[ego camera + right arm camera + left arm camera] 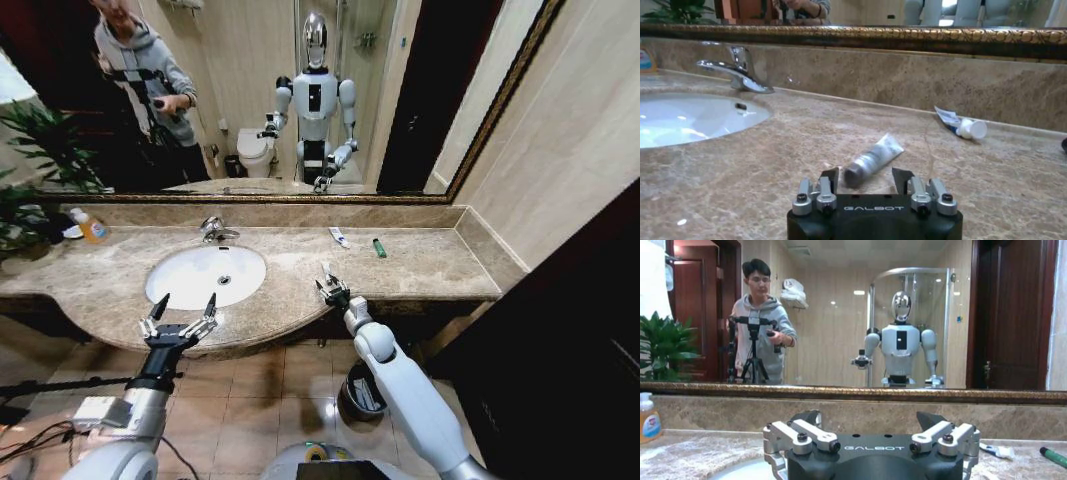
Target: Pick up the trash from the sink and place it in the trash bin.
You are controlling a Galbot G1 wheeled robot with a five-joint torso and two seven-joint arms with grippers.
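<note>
Writing: "GALBOT" is printed in white on the black body of both end effectors, as read in the two wrist views. A blue label is seen on the soap bottle, but its text cannot be read.

Left end effector: held at the front edge of the counter, just before the sink. Its fingers are spread wide and nothing is held between them.

Right end effector: held low over the counter, to the right of the sink. Its jaws are partly open around the near end of a small grey tube, which lies flat on the marble; in the right wrist view the tube's end is seen between the finger pads. Whether the pads are touching it cannot be told.

Sink: a white oval basin set in the beige marble, with a chrome faucet at its back edge. The bowl is seen bare.

Trash bin: a round black bucket on the tiled floor, below the counter's front edge and beside the right arm.

Other items on the counter: a toothpaste tube with a white cap and a green pen-like item, both near the back wall, well apart from the grey tube.

Edges and room: the counter is bounded by a mirror at the back and a wall on the right; open marble lies between the sink and the grey tube.
</note>
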